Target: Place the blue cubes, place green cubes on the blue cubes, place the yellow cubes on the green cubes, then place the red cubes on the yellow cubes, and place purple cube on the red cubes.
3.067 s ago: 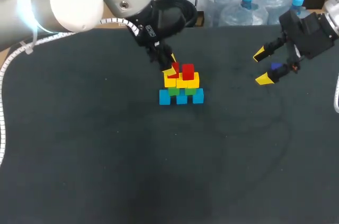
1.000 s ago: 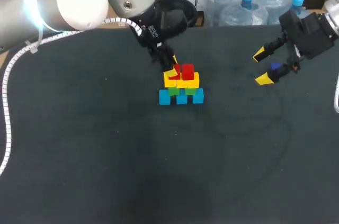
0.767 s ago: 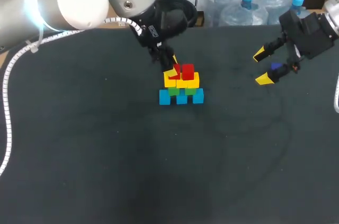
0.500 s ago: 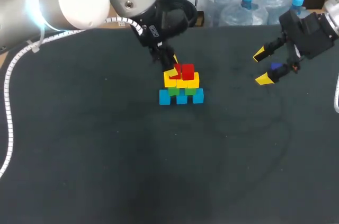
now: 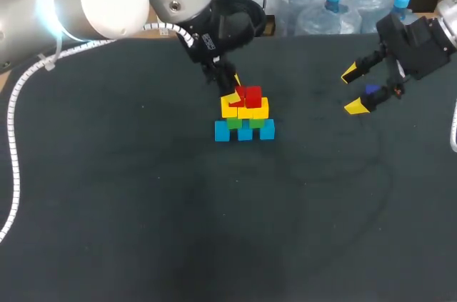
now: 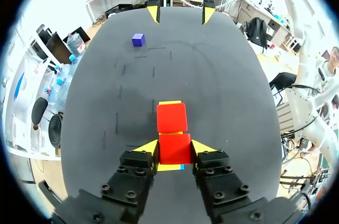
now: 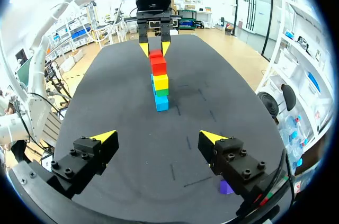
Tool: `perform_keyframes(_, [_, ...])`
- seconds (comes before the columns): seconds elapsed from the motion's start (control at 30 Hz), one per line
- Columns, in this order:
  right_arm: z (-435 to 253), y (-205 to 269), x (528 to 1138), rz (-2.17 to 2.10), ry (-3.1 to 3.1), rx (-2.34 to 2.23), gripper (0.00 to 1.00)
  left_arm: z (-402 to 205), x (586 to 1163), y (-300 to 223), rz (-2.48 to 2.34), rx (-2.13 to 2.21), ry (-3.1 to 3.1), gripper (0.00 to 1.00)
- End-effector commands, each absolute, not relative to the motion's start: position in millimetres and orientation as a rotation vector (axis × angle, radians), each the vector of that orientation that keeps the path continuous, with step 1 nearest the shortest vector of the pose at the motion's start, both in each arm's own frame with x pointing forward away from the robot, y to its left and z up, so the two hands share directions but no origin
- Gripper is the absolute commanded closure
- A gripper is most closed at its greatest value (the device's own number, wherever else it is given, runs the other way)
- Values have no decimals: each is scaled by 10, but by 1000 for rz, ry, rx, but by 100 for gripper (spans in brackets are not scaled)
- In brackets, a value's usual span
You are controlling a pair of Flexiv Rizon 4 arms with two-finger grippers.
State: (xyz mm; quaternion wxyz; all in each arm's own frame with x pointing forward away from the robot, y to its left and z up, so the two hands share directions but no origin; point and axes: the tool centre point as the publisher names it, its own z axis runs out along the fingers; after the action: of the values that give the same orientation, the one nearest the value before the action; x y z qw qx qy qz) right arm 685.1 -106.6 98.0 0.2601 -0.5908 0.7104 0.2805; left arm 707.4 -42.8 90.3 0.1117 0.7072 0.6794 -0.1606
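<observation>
Dark table (image 5: pixel 143 209): stepped stack of cubes at centre. Bottom row: blue cubes (image 5: pixel 245 133) side by side on the mat. Next up: green cubes (image 5: pixel 234 123) on the blue. Above those: yellow cubes (image 5: pixel 248 111) on the green. Top layer: red cube (image 6: pixel 175 149) and second red cube (image 6: pixel 171 117), just beside each other and level, over the yellow row. Left arm in from the left side, left gripper (image 6: pixel 175 148) at the stack top: closed down to one cube's width, yellow fingertips (image 6: pixel 149 147) against opposite faces of red cube, so gripped from two sides. Cannot tell whether red cube rests fully on the yellow layer or hangs a hair above it; yellow edge and a sliver of blue visible beneath it in the left wrist view. Second red cube just ahead of the left fingers, free of them. Right arm in from the right side, right gripper (image 7: pixel 158 138) well apart from the stack: spread wide, nothing between the fingers. Purple cube (image 5: pixel 371 89) on the table near the right gripper, in the right wrist view tucked beside one finger and partly hidden by it, well clear of the stack.
</observation>
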Motion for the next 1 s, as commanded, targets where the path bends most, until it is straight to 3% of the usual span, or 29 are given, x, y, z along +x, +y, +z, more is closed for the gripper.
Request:
perform_keyframes(0.03, [973, -1063, 6861, 762, 1922, -1601, 0, 895, 7094, -430, -477, 2081, 1995, 100])
perform_keyframes(1.0, [973, -1063, 6861, 762, 1922, -1601, 0, 879, 7100, -447, -480, 2078, 2008, 100])
